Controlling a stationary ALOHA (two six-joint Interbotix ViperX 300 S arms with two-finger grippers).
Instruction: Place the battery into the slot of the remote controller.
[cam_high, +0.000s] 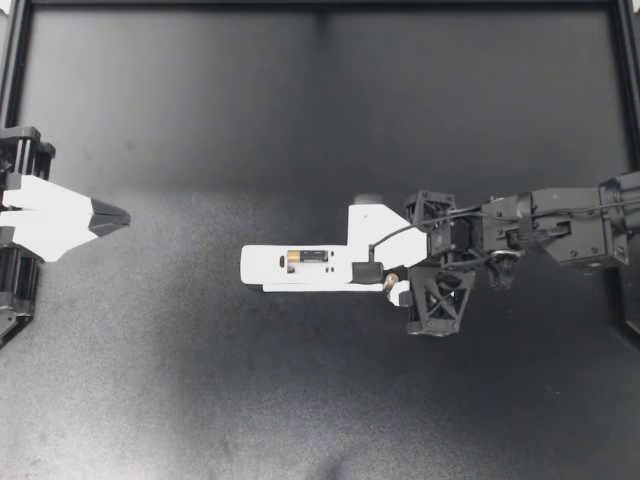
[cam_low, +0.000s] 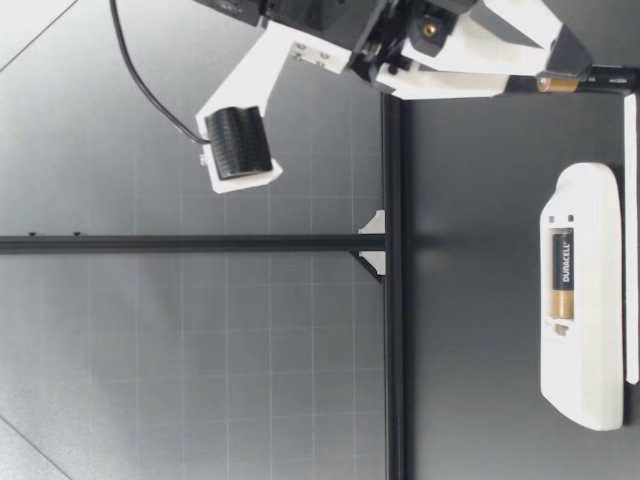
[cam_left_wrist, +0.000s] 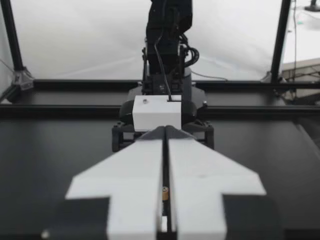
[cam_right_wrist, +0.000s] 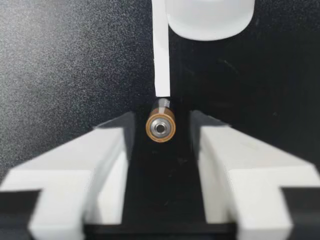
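Step in hand: about to grasp a cell beside the remote; by my reading, the moment just before the grip closes.
Remote controller: flat at mid-surface, long axis running 9 to 3 o'clock, slot facing up.
Seated battery: already lying in the slot, lengthwise with the remote.
Right gripper: at the remote's 3 o'clock end, angled down, fingers still open around a second battery.
Second battery: between the open fingertips, seen end-on, just short of the remote's end.
Left gripper: well apart at 9 o'clock, fingers pressed together, holding nothing.
White strip: thin, along the remote's edge; possibly the cover.
Next move: I cannot tell whether a free bay remains. If so, grip the cell, carry it toward 9 o'clock, align it lengthwise and lower it in.
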